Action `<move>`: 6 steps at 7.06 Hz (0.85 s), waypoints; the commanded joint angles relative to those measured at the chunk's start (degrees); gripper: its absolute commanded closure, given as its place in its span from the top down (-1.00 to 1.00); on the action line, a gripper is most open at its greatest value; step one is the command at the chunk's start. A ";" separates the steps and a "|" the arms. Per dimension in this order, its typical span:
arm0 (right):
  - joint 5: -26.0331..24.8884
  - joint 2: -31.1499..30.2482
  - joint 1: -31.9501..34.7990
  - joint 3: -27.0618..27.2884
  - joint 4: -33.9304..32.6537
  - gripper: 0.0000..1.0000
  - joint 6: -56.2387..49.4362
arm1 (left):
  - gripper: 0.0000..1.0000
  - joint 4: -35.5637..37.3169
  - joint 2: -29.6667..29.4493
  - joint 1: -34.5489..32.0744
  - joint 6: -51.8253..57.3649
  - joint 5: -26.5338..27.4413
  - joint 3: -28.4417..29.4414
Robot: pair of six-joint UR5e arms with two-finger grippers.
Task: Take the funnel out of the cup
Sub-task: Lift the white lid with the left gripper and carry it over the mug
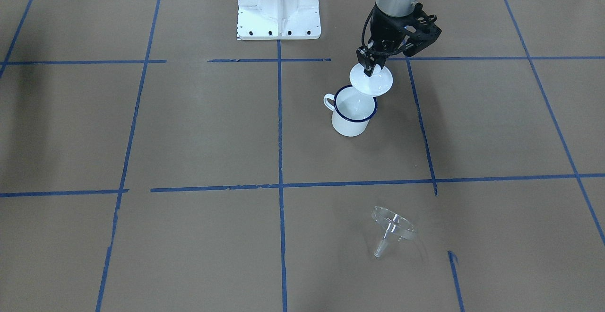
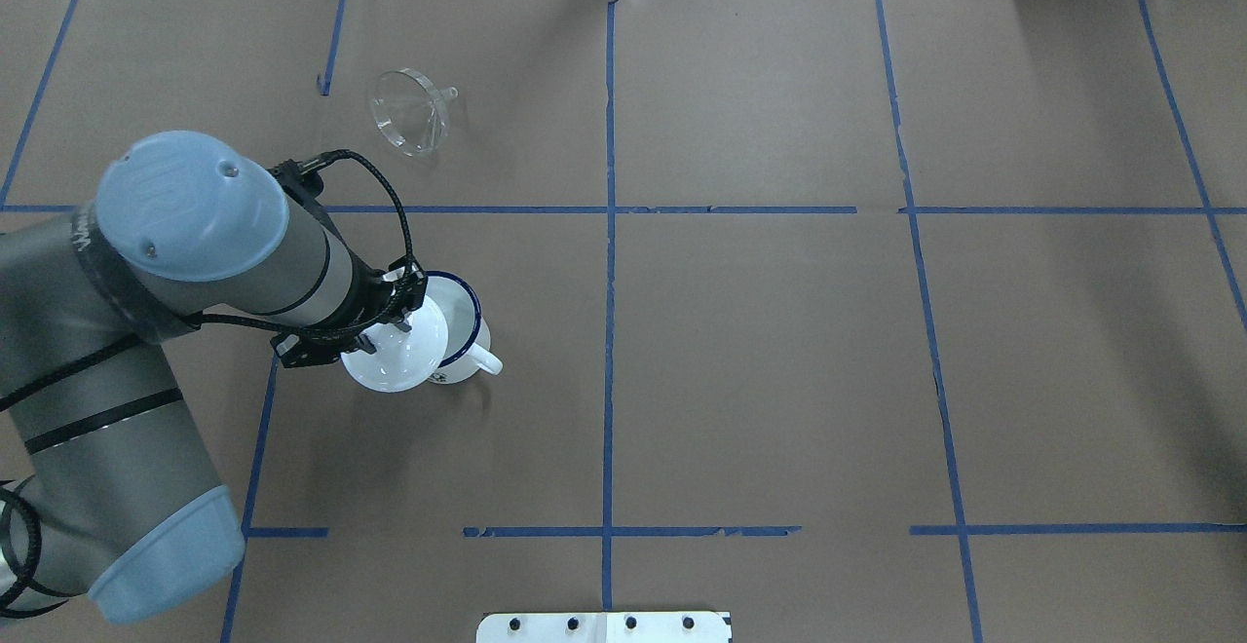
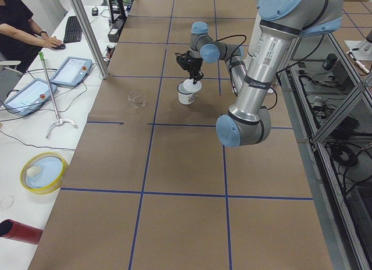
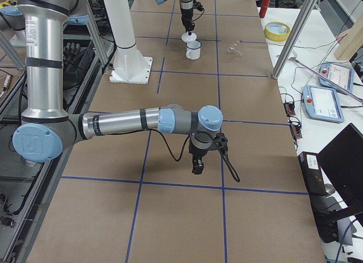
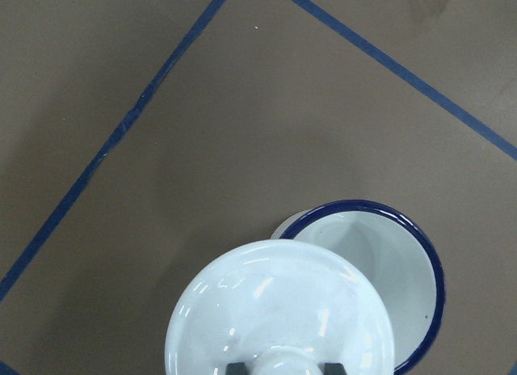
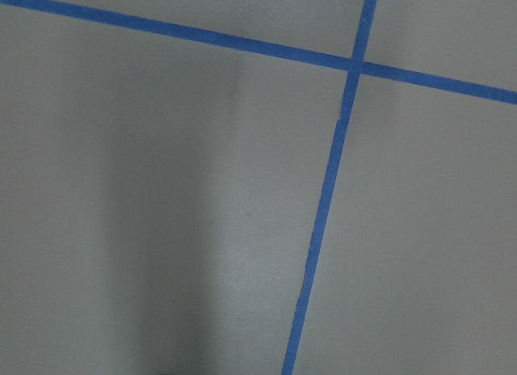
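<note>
The clear funnel [image 1: 393, 229] lies on its side on the brown table, well away from the cup; it also shows in the overhead view [image 2: 409, 117]. The white mug with a dark blue rim [image 1: 352, 113] stands upright with its mouth open, and it shows in the overhead view [image 2: 463, 321]. My left gripper [image 1: 369, 68] is shut on the knob of a white domed lid [image 1: 373, 81] and holds it tilted just above the mug's rim. In the left wrist view the lid [image 5: 283, 310] partly covers the mug [image 5: 388, 262]. My right gripper [image 4: 198, 164] hangs over bare table; I cannot tell if it is open.
The white robot base [image 1: 279, 7] stands at the table's robot side. Blue tape lines [image 1: 280, 127] divide the brown paper. A yellow-rimmed bowl [image 3: 43, 172] and tablets [image 3: 72, 71] sit on the side bench, where an operator [image 3: 17, 25] is seated.
</note>
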 commanded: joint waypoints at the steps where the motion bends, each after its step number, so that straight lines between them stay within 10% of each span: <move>1: 0.00 0.00 0.00 0.00 0.00 1.00 -0.03 | -1.00 -0.26 -3.05 -0.01 1.92 0.06 5.08; 6: 0.00 0.00 0.00 0.00 0.00 1.00 0.06 | -1.00 -0.35 -3.84 -0.89 4.39 0.06 5.45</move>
